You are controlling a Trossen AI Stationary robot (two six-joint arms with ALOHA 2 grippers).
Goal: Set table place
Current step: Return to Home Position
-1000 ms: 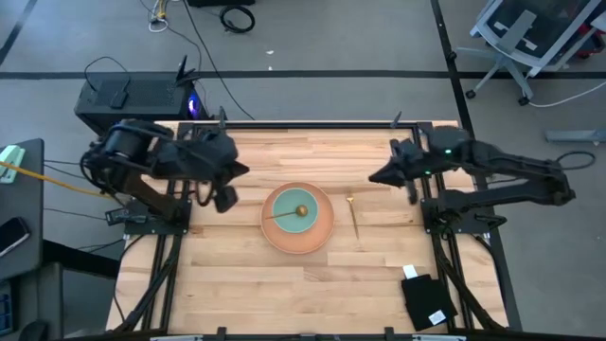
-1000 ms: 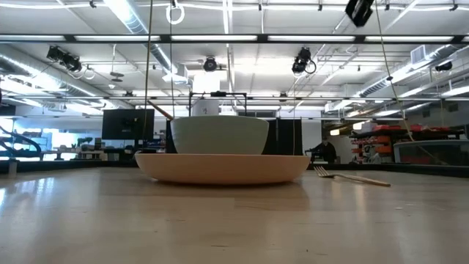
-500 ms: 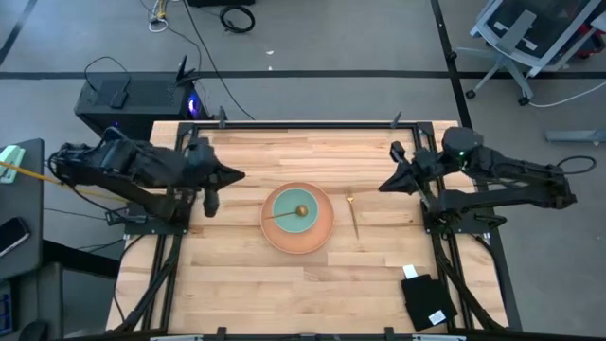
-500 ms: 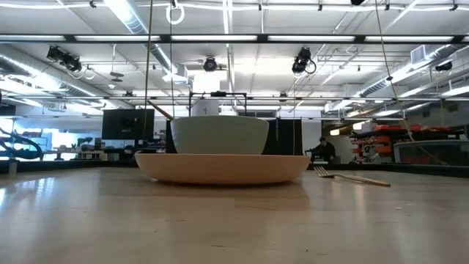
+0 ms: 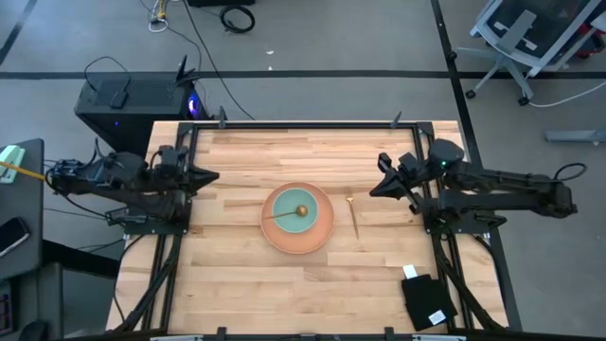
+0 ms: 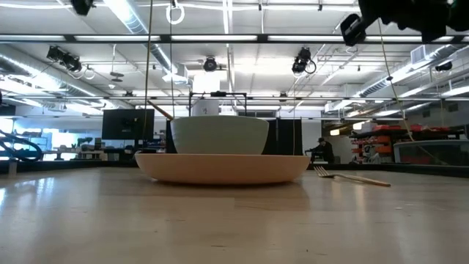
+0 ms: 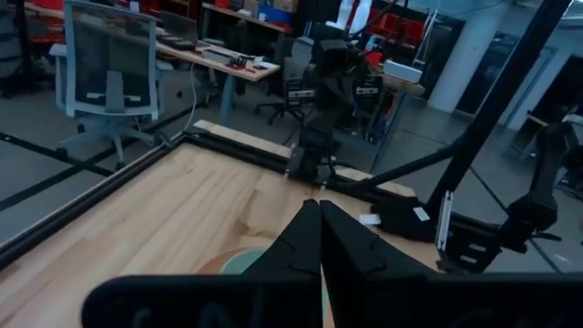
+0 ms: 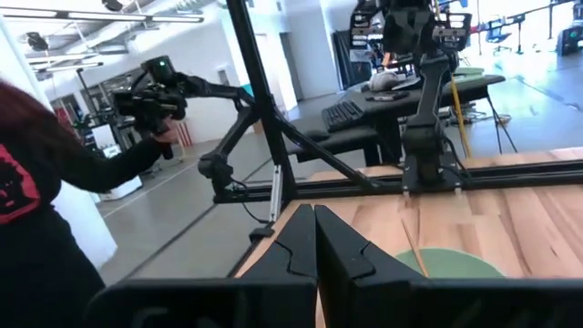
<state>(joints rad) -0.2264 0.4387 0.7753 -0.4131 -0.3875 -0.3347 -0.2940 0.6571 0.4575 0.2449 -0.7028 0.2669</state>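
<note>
A salmon-orange plate [image 5: 320,235] lies at the middle of the wood table [image 5: 237,284]. A pale teal bowl [image 5: 289,201] stands on it, also seen in the low view [image 6: 220,136]. A gold spoon [image 5: 289,214] rests in the bowl, its handle leaning on the rim. A gold fork [image 5: 353,217] lies flat on the table right of the plate. My left gripper [image 5: 212,175] is shut and empty at the left edge. My right gripper [image 5: 376,188] is shut and empty at the right edge. Both point toward the plate.
A black pouch with a white tag [image 5: 424,300] lies at the near right corner. Black rails [image 5: 303,122] edge the table. A person in a dark sleeve [image 8: 55,182] stands beyond the table in the right wrist view. Bare wood lies near and far of the plate.
My left gripper has drawn back from beside the plate toward the table's left edge, its arm folding back. My right arm has settled lower near the right edge, its gripper staying about where it was. The plate, bowl, spoon and fork have not moved.
</note>
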